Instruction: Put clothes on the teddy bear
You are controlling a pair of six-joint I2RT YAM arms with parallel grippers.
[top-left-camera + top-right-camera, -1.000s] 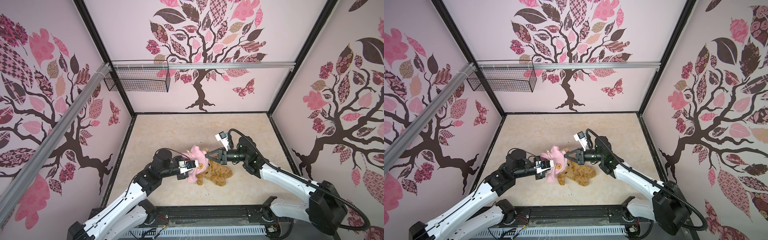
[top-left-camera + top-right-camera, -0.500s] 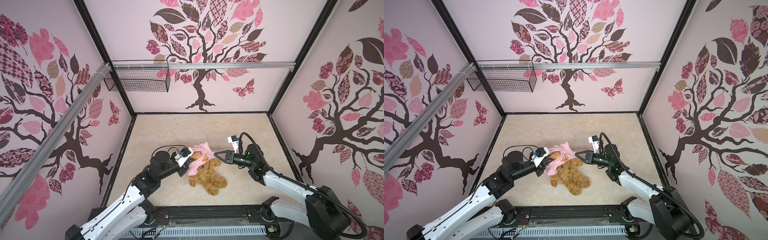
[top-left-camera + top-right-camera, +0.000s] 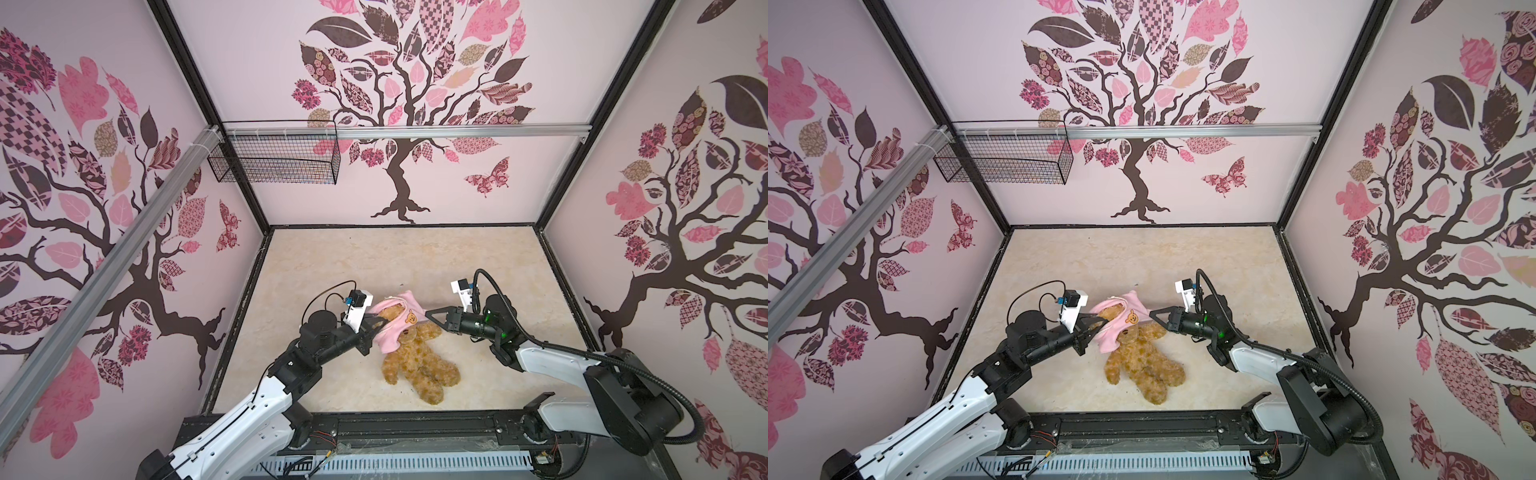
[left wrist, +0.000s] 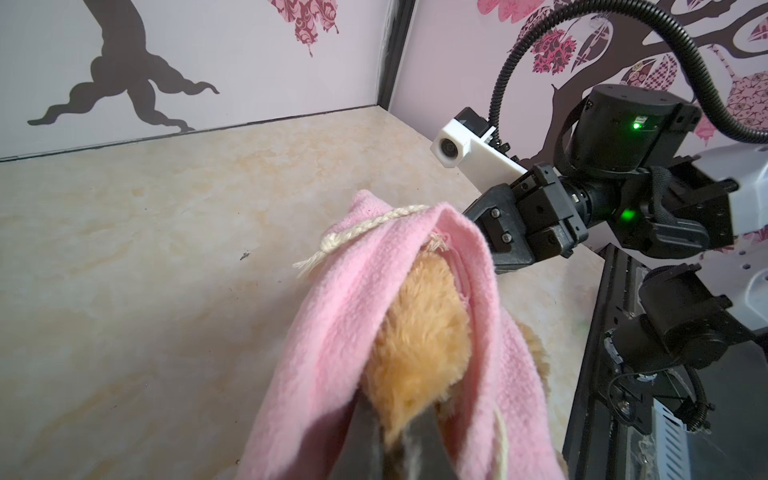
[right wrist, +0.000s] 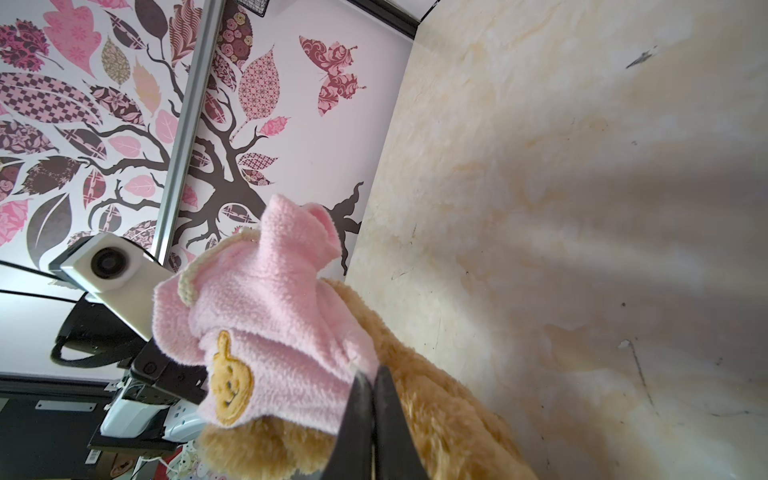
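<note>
Left hand (image 3: 379, 322) clamped on teddy bear's fur through the shirt opening and right hand (image 3: 429, 314) clamped on pink shirt (image 3: 390, 337), teddy bear (image 3: 419, 365) face hidden underneath.

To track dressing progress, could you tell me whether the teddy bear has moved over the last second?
Yes: in a top view the teddy bear has swung its legs toward the black front rail.
</note>
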